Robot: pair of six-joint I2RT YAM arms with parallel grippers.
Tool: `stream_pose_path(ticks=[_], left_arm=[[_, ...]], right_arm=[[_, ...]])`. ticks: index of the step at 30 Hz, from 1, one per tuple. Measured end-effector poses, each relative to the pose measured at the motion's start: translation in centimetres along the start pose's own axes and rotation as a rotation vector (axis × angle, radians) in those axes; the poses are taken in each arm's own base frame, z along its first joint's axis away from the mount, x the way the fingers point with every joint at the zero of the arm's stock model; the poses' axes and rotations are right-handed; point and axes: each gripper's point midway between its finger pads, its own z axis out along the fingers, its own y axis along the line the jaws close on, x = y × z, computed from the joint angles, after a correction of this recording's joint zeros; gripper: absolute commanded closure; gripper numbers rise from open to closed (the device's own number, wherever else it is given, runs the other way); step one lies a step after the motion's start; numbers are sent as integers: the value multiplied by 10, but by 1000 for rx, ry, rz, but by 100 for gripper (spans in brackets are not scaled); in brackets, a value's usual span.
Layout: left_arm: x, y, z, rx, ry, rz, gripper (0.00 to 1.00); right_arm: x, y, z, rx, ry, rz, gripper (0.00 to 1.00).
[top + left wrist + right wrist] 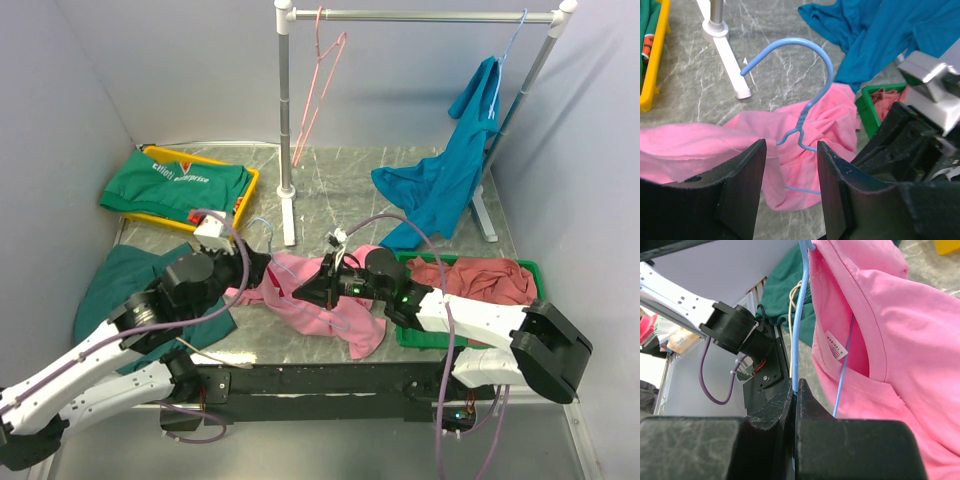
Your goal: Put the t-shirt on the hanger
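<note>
Right gripper (794,390) clamped shut on the hanger (815,55), left gripper (791,150) half open, gripping nothing!

The t-shirt (690,145) hangs from the hanger between both arms, the wire threaded through its collar and the hook poking out. Best play, I'd say: right keeps the hanger steady while left pinches 1 shoulder and draws it over the wire end without tugging the collar off. Count: 2 grippers; 3 hangers, this 1, a pink hanger (322,80) on the rail (420,15) and 1 under the teal-blue shirt (450,170); 5 garments; 2 trays.
</note>
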Motion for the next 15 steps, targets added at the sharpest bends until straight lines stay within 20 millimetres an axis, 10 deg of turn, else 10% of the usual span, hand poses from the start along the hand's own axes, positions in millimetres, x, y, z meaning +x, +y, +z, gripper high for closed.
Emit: stream_pose_path(ticks=[15], left_arm=[[14, -6, 46, -43, 6, 43, 61]], right_arm=[[5, 2, 5, -13, 10, 9, 100]])
